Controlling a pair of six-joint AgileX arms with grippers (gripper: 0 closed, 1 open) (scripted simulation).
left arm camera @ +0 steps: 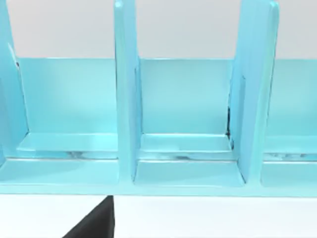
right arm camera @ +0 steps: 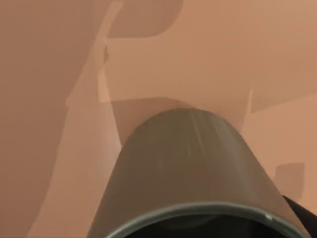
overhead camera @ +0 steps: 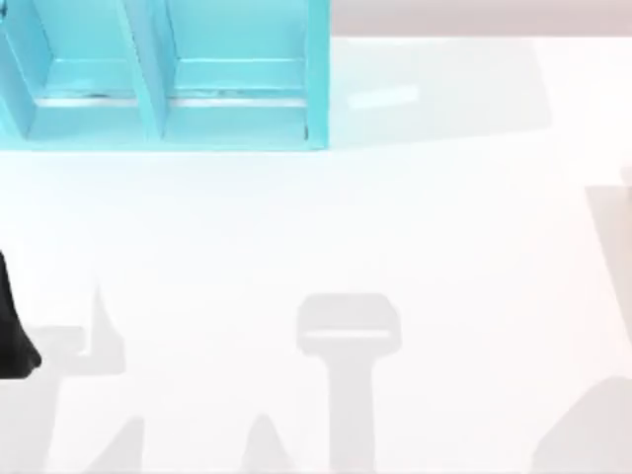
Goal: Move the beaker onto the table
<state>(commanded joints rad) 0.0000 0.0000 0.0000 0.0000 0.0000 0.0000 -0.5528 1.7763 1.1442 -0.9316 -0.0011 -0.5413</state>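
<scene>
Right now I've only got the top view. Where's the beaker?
Observer: In the right wrist view. The beaker is right up against that camera, with its round rim nearest the lens.
Operator: Is it on the white table?
Observer: I can't tell. The surface behind it looks orange-brown with shadow patches, and I can't see its base.
Operator: What does the left wrist view give?
Observer: It looks straight into the turquoise shelf. I see blue compartment floors and back walls, and a strip of the table in front. The left arm is at the table's left edge.
</scene>
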